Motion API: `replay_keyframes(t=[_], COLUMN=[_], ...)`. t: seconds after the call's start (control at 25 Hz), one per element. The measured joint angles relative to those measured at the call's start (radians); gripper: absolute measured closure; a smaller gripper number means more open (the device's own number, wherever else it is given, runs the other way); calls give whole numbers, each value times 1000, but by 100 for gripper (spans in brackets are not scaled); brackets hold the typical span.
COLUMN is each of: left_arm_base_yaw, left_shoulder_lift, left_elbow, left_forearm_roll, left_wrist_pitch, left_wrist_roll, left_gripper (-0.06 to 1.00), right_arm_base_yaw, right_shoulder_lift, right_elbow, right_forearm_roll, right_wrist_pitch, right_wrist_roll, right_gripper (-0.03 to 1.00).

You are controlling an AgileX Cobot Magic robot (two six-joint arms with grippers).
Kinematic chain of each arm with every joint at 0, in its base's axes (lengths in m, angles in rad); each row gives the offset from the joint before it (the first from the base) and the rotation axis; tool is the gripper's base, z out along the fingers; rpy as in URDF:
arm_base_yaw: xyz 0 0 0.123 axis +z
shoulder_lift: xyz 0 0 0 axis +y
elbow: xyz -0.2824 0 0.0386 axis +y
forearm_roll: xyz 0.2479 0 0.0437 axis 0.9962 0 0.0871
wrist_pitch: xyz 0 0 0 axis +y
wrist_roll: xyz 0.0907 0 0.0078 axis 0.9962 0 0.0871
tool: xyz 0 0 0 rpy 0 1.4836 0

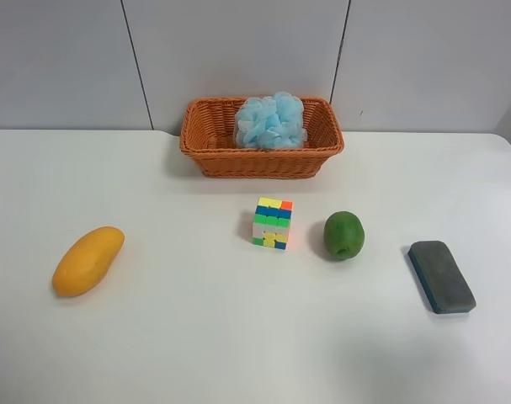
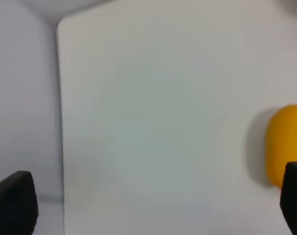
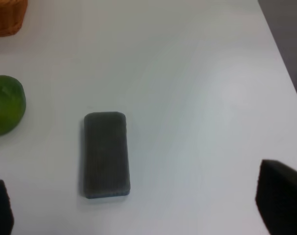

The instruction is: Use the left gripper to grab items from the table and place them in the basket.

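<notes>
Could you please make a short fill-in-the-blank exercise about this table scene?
1. The pouf lies inside the ____.
2. Between the cube and the eraser sits a fruit of ____ colour.
3. Of the loose items, the ____ lies farthest from the eraser.
4. The number of items on the table outside the basket is ____.

Missing words: basket; green; mango; four

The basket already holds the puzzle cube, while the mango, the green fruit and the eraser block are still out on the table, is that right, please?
Not quite: it is the light-blue bath pouf that sits in the basket, as the exterior high view shows. The puzzle cube is still on the table, along with the mango, the green fruit and the eraser block.
</notes>
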Motion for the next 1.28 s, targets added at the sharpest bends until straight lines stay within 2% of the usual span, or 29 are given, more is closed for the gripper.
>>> replay_keyframes(t=[0.16, 0.4, 0.64, 0.88, 1.28], left_arm_base_yaw=[141, 230, 249, 249, 249], left_shoulder_lift=[-189, -421, -576, -603, -603], left_elbow=[118, 265, 399, 515, 533], left_forearm_roll=[-104, -258, -308, -351, -358], left_wrist_pitch=[1, 1, -39, -130, -143], left_wrist_roll=[25, 35, 35, 35, 35], left_gripper=[-5, -5, -5, -5, -5], right_arm_base_yaw=[0, 0, 0, 0, 0], right_shoulder_lift=[0, 0, 0, 0, 0], right_elbow=[0, 0, 0, 0, 0], right_forearm_roll=[0, 0, 0, 0, 0], right_wrist_pitch=[0, 0, 0, 0, 0], right_wrist_roll=[0, 0, 0, 0, 0], right_gripper=[-3, -3, -3, -3, -3])
